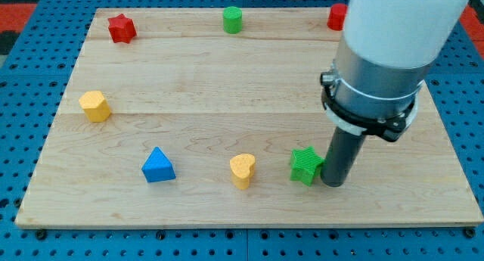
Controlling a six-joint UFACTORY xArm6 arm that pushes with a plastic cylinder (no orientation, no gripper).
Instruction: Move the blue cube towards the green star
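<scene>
The green star lies near the view's bottom, right of centre. My tip rests on the board right against the star's right side. No blue cube shows in the camera view; the arm's wide body hides part of the board at the upper right. The only blue block in sight is a blue triangle at the lower left, far to the left of my tip.
A yellow heart lies just left of the star. A yellow block sits at the left, a red star at the top left, a green cylinder at top centre, and a red block half hidden by the arm.
</scene>
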